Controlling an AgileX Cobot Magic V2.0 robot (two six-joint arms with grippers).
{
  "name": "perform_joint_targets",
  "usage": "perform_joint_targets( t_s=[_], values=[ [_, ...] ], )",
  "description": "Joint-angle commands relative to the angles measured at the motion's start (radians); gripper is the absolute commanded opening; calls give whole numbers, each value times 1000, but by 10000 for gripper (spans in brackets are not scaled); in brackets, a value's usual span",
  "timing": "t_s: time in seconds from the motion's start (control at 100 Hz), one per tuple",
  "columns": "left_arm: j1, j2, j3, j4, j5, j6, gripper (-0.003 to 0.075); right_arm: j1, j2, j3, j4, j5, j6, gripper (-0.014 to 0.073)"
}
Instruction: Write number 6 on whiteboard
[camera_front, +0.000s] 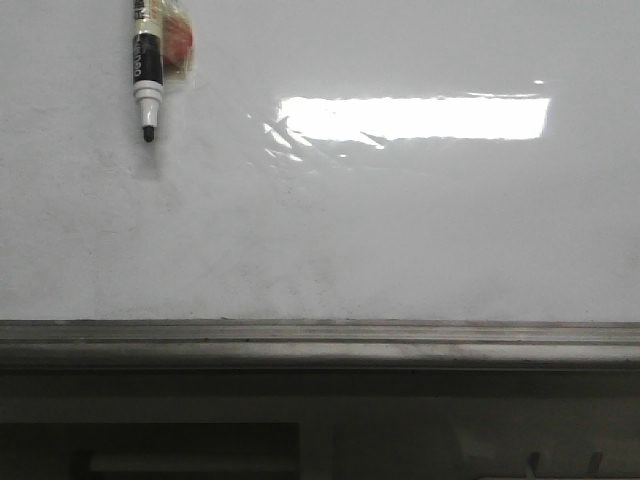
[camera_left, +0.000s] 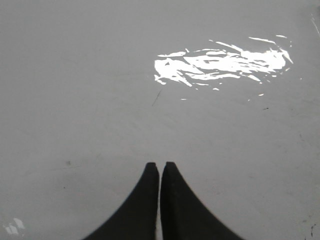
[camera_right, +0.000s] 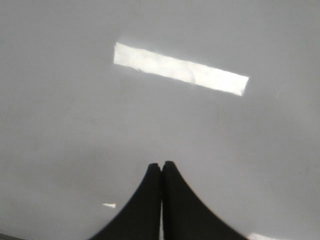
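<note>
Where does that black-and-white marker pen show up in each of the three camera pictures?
Front view: the marker hangs tip-down at the upper left of the whiteboard, with something red just behind it.
Left wrist view: not in it; only the shut left gripper over bare board.
Right wrist view: not in it; only the shut right gripper.
Shared landmark: the bright light glare on the board, seen in all three.

A bright rectangular glare (camera_front: 415, 117) sits on the glossy whiteboard (camera_front: 400, 240); the ledge (camera_front: 320, 345) below lies dim. The right wrist view is soft and blurred.
</note>
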Motion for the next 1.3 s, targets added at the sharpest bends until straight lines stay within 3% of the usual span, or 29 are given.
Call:
perform_joint_targets(
  t_s=[0.0, 0.88, 0.99, 1.291],
  values=[
    [-8, -31, 50, -9, -67, -7, -20, -6, -17, 22, -10, -82, 1, -65],
    [-8, -31, 50, -9, -69, -7, -20, -6, -17, 22, -6, -82, 1, -65],
    [-8, -31, 50, -44, -69, -7, -20, -6, -17, 22, 79, -82, 1, -65],
    [-8, -31, 50, -436, -69, -7, -20, -6, -17, 22, 519, -148, 1, -65]
  ],
)
